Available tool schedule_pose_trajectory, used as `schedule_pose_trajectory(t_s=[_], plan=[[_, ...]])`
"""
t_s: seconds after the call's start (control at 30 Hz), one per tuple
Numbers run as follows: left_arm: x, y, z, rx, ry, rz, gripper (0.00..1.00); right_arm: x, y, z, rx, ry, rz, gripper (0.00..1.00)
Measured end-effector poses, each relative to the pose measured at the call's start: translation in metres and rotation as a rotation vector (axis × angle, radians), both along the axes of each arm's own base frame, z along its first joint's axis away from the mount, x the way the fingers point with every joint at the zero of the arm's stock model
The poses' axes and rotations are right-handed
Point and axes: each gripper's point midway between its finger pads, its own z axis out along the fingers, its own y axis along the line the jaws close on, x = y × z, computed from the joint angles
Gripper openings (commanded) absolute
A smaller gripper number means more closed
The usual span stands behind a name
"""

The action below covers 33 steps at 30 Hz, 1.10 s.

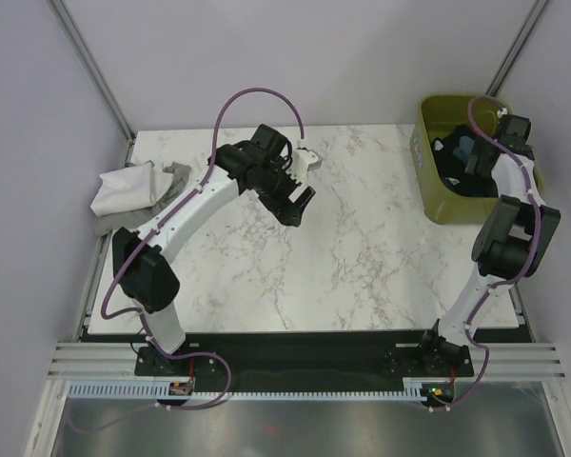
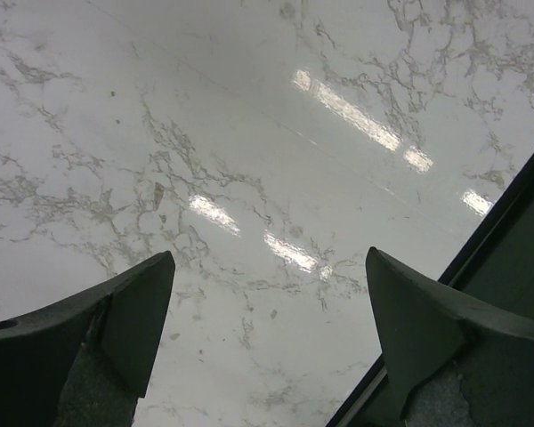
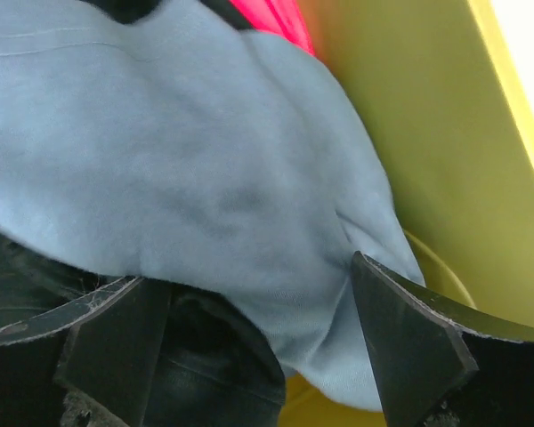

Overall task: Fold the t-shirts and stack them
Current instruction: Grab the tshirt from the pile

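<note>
My right gripper (image 1: 469, 158) reaches down into the olive-green bin (image 1: 426, 181). In the right wrist view it (image 3: 258, 271) is open, its jaws either side of a fold of the slate blue-grey t-shirt (image 3: 205, 160). A black t-shirt (image 3: 205, 374) lies under that fold and a magenta-pink one (image 3: 271, 18) shows at the top. A white t-shirt (image 1: 124, 188) lies folded on a grey cloth (image 1: 178, 175) at the table's left edge. My left gripper (image 1: 298, 205) hangs open and empty over the bare marble (image 2: 270, 258).
The bin's wall (image 3: 427, 116) is close on the right of my right gripper. The marble table (image 1: 362, 248) has a dark front edge (image 2: 481, 240) near my left gripper. Grey walls and metal posts surround the table.
</note>
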Motion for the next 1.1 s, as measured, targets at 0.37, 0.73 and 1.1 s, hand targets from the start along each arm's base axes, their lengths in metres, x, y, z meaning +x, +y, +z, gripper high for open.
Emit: schedule_pose_trajectory(t_s=[0.37, 0.73, 1.1], plan=[[0.02, 0.0, -0.012, 0.048, -0.032, 0.037, 0.96, 0.061, 0.04, 0.056, 0.112, -0.212, 0.225, 0.93], [0.04, -0.001, -0.009, 0.078, -0.082, 0.071, 0.97, 0.086, 0.05, 0.02, 0.134, -0.175, 0.278, 0.61], [0.051, 0.002, -0.011, 0.107, -0.112, 0.099, 0.94, 0.081, 0.053, 0.037, 0.096, -0.174, 0.289, 0.0]])
